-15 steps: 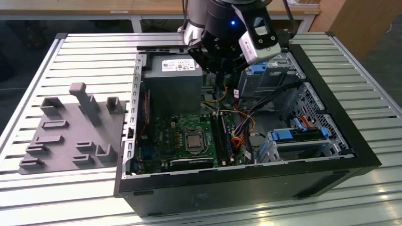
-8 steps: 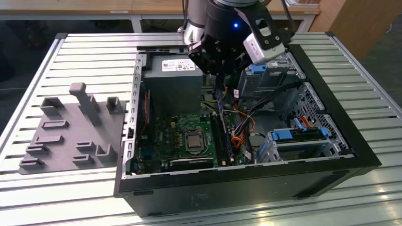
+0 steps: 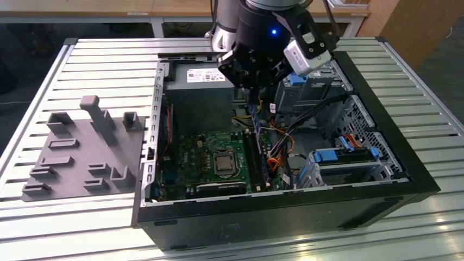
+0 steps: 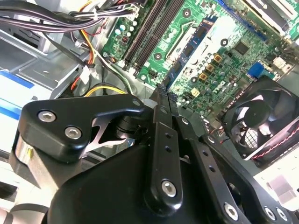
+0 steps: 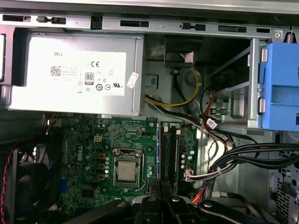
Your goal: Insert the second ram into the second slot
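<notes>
Plainly, the second ram is not seated in the board. The blue strip with dark chips runs out from the tips of the gripper, whose jaws are clenched on it. It hangs over the green motherboard, and the long black memory slots lie just beside its line in both wrist views. The processor socket sits near those slots on the board, and a black fan stands at the board's edge.

In the exterior view the arm comes in at twelve o'clock, with the gripper poised above the open computer case, to the right of the grey power supply. The slots run from the middle of the frame toward six o'clock. At about four o'clock inside the case are the light-blue drive-bay clips, with a tangle of cables between them and the board. At nine o'clock, outside the case, a grey moulded fixture lies on the slatted metal table.
</notes>
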You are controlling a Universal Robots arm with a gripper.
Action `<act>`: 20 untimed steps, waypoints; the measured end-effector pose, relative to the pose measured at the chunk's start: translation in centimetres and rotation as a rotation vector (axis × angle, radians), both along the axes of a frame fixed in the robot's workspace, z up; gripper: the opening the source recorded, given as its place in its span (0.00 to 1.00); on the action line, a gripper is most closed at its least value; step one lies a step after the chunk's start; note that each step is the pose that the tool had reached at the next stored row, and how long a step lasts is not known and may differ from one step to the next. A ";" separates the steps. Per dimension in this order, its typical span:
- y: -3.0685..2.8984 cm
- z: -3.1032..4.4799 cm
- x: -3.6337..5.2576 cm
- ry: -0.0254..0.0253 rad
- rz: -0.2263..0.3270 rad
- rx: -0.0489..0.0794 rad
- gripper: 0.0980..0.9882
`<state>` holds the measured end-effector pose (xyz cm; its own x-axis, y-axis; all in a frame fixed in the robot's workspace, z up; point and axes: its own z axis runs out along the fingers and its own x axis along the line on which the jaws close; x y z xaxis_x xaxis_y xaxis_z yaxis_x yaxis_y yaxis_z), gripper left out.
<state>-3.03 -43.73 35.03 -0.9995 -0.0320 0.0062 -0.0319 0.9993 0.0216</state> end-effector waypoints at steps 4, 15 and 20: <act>0.00 -0.09 0.00 0.0000 0.000 0.000 0.02; -0.01 -0.38 0.00 -0.0001 0.000 0.000 0.02; -0.01 -0.87 0.05 -0.0001 0.007 0.000 0.02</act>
<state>-2.98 -43.74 34.16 -0.9992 -0.0387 0.0062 -0.0386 0.9990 0.0214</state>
